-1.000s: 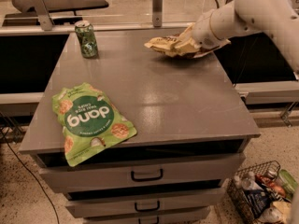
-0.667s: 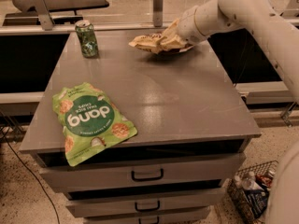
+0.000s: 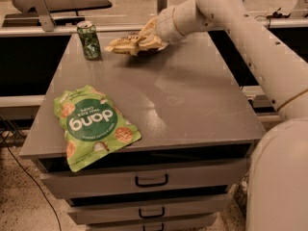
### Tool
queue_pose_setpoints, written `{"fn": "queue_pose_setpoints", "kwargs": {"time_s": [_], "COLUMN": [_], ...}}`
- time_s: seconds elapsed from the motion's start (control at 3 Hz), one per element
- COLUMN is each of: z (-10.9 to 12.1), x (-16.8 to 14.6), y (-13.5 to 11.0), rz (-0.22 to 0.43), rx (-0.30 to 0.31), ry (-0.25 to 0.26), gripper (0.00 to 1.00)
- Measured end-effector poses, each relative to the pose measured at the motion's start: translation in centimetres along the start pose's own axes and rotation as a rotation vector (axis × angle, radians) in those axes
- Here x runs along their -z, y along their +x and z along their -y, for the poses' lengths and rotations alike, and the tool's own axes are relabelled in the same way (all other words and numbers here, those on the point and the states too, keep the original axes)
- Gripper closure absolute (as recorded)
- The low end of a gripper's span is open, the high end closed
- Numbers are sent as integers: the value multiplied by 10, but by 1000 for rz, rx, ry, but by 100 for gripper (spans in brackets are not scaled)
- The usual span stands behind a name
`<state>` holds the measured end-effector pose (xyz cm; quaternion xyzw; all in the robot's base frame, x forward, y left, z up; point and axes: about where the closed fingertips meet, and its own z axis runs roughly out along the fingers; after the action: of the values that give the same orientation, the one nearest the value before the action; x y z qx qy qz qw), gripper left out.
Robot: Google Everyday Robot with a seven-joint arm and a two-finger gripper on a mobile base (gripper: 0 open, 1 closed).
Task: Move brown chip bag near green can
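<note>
The brown chip bag (image 3: 126, 44) is held in my gripper (image 3: 148, 36), just above the far part of the grey cabinet top (image 3: 183, 95). The bag shows cream-tan edges and a dark centre, and it sticks out to the left of the fingers. The green can (image 3: 89, 40) stands upright at the far left corner of the top, a short gap to the left of the bag. My arm reaches in from the right and crosses the far edge of the cabinet.
A bright green "dang" bag (image 3: 94, 124) lies flat at the front left of the top. Drawers with handles (image 3: 151, 180) face me below the top. Dark bins and a rail run behind the cabinet.
My gripper has carried the brown chip bag leftward along the far side of the top, from the right part to close beside the green can. The can and the "dang" bag have not moved.
</note>
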<state>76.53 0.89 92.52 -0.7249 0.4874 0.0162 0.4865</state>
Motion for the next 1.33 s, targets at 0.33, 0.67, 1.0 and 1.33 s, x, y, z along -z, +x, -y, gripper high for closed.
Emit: {"fn": "queue_pose_setpoints", "kwargs": {"time_s": [0.33, 0.67, 1.0, 1.33], "z": [-5, -15, -25, -32], "x": [-20, -35, -44, -49], "y": [-22, -41, -53, -56], "rz": [83, 163, 225, 258], "rx": [94, 165, 203, 216], "ry": [-22, -47, -71, -89], "gripper": [100, 100, 85, 62]}}
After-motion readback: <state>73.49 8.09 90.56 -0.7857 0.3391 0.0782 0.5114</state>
